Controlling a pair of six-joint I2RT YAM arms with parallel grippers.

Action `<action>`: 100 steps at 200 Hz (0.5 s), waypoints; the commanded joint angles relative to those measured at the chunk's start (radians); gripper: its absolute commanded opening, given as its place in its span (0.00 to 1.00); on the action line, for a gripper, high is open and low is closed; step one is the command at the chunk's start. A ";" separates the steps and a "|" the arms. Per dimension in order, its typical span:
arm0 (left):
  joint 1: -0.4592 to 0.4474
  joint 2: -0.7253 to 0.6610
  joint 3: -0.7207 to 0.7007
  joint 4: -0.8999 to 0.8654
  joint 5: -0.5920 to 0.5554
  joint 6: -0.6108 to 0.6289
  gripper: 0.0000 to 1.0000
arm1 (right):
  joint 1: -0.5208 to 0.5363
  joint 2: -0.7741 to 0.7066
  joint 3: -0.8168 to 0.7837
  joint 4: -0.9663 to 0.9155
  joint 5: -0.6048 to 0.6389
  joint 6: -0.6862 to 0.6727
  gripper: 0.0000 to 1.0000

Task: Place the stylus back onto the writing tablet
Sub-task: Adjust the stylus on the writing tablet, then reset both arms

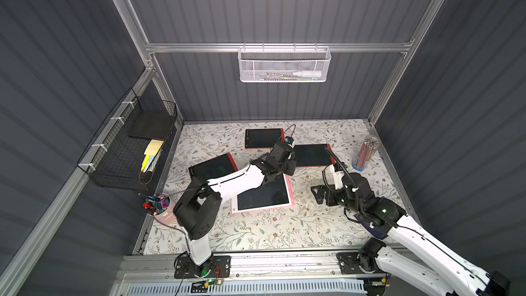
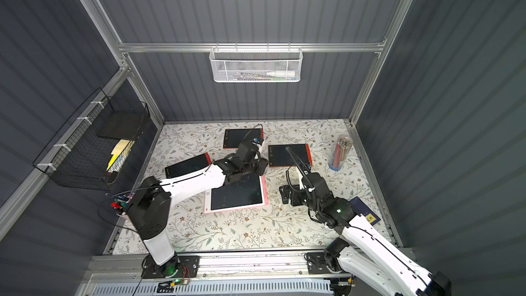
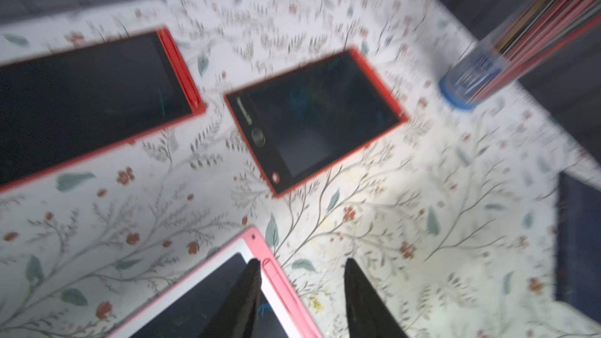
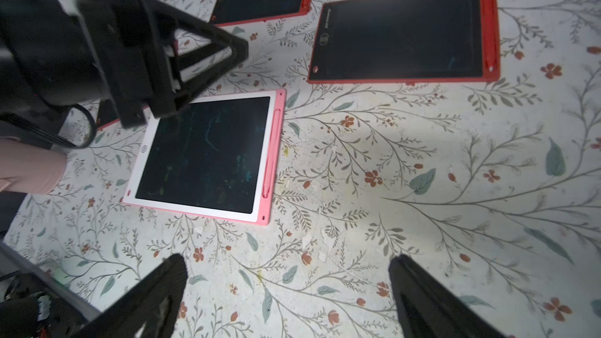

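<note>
Already done: the stylus (image 4: 271,154) is seen lying in the slot of the pink tablet (image 4: 201,154), along the side that faces the right edge of the table (image 4: 422,190). It is judged to be seated, as it runs straight and level with the frame.
Tablet place: around the middle of the table, flat, screen up.
Left gripper (image 3: 302,263): held well above the tablet's far corner on the stylus side. The jaws are parted partway and nothing is gripped between them. One finger (image 3: 247,291) is seen in line with the stylus, but it is well clear of it and does not touch.
Right gripper (image 4: 292,287): spread wide and empty, held over bare table toward the right edge, apart from the tablet.
Red tablets (image 1: 263,138): three are laid nearer the far edge and are not engaged.
Left to do: little, it is judged. The left arm is to be cleared, and the stylus pressed down only if it is found not fully clicked in.
</note>
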 commanded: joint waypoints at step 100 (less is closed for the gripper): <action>0.056 -0.476 -0.265 0.376 -0.280 -0.027 0.99 | -0.004 -0.191 0.047 -0.028 0.305 -0.081 0.99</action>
